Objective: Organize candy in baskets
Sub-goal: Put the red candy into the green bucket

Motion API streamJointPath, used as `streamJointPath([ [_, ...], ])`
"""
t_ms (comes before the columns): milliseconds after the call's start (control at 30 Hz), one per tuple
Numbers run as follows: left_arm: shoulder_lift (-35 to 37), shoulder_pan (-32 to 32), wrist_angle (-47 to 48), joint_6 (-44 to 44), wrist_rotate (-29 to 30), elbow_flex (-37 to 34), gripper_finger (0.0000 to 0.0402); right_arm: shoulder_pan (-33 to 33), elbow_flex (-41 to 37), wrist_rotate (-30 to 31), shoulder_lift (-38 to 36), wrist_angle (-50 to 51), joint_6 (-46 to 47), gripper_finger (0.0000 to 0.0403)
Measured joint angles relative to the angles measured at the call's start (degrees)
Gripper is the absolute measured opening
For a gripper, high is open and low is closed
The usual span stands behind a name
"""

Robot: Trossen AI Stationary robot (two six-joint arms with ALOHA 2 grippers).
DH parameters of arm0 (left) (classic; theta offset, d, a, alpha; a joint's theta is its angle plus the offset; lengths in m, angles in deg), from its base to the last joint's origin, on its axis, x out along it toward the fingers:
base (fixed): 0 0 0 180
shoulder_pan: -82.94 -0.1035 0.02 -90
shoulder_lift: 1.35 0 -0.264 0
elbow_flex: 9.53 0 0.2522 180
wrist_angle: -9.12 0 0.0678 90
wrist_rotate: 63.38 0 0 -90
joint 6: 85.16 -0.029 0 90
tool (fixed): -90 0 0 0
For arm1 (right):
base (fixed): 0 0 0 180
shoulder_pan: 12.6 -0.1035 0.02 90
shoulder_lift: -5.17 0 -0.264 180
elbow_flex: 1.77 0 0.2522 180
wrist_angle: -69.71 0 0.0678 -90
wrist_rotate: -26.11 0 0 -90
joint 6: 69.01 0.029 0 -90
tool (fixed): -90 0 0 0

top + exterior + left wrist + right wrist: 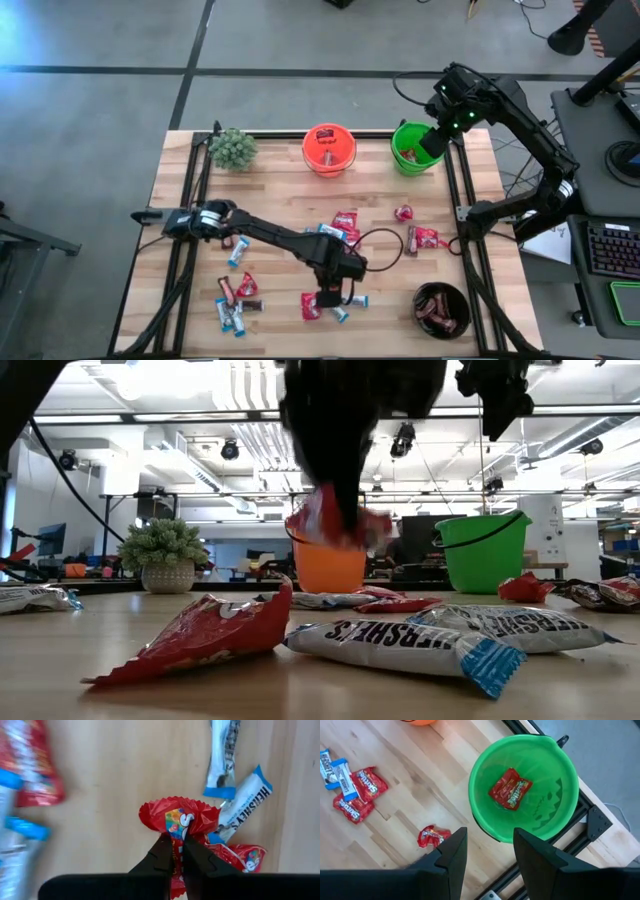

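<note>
My left gripper (pixel 178 851) hangs over the table's near middle (pixel 329 296), shut on a red candy packet (pixel 179 818). My right gripper (pixel 490 857) stands open above the green pail (pixel 555 800) at the far right (pixel 415 152); a red packet (pixel 510 787) lies in that pail. The orange pail (pixel 329 148) stands at the far middle. The black bowl (pixel 441 309) with dark brown candies sits at the near right. Red and blue-and-white candies (pixel 236 305) lie flat on the wood. My left gripper pinches the red packet between its two fingers, just behind the crimped end (pixel 172 806) that fans out past the fingertips (pixel 162 847). The fingers come from above, pointing down. The packet is lifted clear of the table (pixel 335 520).
A fuzzy green plant (pixel 233 148) stands at the far left. Two blue-and-white bars (pixel 245 802) and another red packet (pixel 242 857) lie right under the left gripper. More red packets (pixel 425 238) lie right of centre. Black rails (pixel 190 200) run along the table's left and right edges.
</note>
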Motion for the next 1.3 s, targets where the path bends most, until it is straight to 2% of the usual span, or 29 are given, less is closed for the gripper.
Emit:
streamJointPath([
  [333,0.09,-2.85,17.50,-4.10,14.10,16.70,0.0000,0.00,0.00,-0.48,-0.81,-1.09,-1.12,0.0138],
  [633,3.15,-7.54,21.26,-7.20,18.67,15.99,0.0000,0.00,0.00,-0.50,-0.39,-2.14,-1.73,0.0126],
  [933,4.05,-13.25,22.91,-17.04,19.62,16.64,0.0000,0.00,0.00,-0.50,0.36,-4.74,-0.76,0.0128],
  [1300,9.63,-22.97,23.01,-26.06,19.74,16.66,0.0000,0.00,0.00,-0.55,0.50,-8.01,-0.99,0.0126],
])
